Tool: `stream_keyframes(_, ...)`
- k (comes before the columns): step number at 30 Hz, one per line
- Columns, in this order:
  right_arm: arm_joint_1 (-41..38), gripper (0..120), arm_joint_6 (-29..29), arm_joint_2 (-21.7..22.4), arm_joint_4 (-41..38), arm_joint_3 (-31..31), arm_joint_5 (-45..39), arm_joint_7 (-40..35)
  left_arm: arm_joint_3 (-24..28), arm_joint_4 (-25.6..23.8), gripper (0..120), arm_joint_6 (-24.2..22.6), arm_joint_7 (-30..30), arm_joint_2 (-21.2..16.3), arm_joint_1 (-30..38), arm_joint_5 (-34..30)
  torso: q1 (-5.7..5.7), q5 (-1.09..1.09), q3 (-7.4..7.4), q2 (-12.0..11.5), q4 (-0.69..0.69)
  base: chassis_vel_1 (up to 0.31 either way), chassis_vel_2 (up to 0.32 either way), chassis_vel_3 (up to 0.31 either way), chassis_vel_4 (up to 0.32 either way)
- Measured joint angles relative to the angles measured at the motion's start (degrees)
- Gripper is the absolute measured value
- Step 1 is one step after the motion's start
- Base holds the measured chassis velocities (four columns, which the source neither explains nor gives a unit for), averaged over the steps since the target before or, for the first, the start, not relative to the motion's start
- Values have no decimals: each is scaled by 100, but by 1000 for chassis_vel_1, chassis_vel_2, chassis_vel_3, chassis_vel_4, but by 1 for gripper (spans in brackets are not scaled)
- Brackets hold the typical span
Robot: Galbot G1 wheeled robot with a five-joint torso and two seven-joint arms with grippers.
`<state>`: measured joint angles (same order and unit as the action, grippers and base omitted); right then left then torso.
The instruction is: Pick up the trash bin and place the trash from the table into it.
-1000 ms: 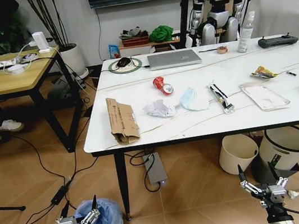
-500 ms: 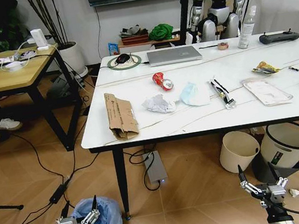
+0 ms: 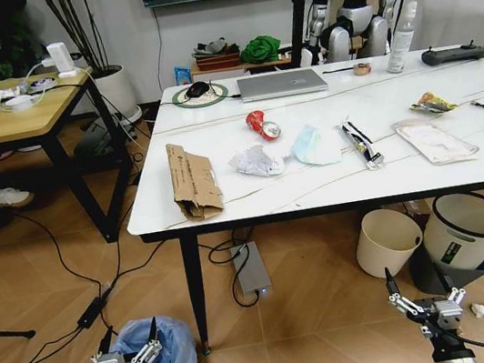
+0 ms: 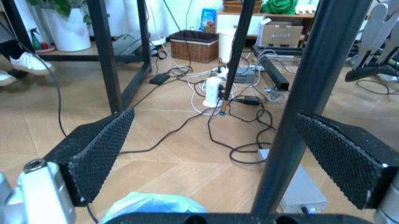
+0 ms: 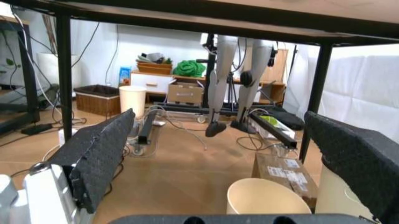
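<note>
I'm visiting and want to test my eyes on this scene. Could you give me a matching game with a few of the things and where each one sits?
Things:
1. trash bin
2. crushed red can
3. folded brown cardboard
4. cream round bin

Places:
A. near the left end of the table
B. on the floor under the table
C. on the floor at the left end effector
D. on the table before the laptop

Pairs: 1-C, 2-D, 3-A, 4-B
</note>
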<state>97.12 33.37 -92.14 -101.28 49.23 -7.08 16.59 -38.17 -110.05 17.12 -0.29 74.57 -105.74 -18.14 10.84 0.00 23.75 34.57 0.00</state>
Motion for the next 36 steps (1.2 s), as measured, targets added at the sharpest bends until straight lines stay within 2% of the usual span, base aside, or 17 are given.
stream_keyframes(25,26,100,27,0,-29,-23,17,0,-82,112,100,5,1,-24,24,-116,-218,0,-356,-573,0,0,0,0,0)
stream_keyframes(36,53,100,44,0,-51,-27,15,0,-119,361,100,-32,-19,-30,170,-162,-325,0,-541,-866,0,0,0,0,0)
